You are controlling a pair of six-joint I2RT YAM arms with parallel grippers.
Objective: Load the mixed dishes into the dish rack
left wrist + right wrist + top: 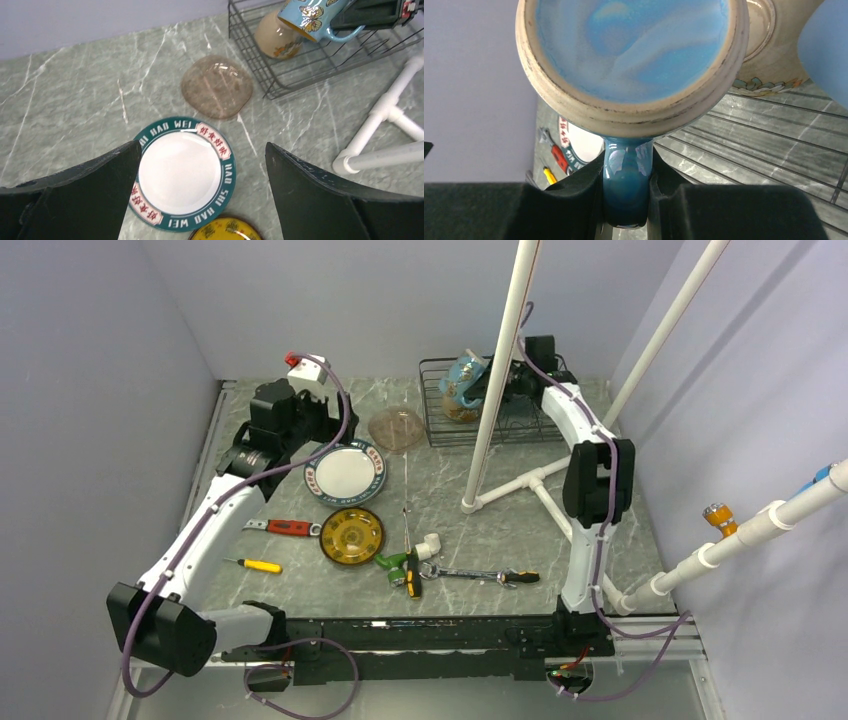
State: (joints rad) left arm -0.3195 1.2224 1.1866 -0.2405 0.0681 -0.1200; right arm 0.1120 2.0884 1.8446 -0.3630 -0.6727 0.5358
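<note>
My right gripper (495, 380) (626, 170) is shut on the handle of the teal mug (463, 375) (629, 50) and holds it tilted over the black wire dish rack (432, 400) (300, 70). The whitish bowl (460, 408) (275, 35) (769, 45) lies in the rack beside the mug. My left gripper (318, 430) (202, 146) is open and empty above the white plate with the green rim (345, 472) (180, 172). The yellow-centred plate (351, 536) (225, 231) lies just in front of it. A brownish translucent dish (397, 428) (217, 86) lies left of the rack. I see no light-blue plate.
The white pipe frame (495, 370) stands in front of the rack, its foot (380, 125) on the table. A red-handled wrench (285, 527), a yellow screwdriver (258, 565), a green-handled tool (392, 561) and another wrench (480, 575) lie near the front.
</note>
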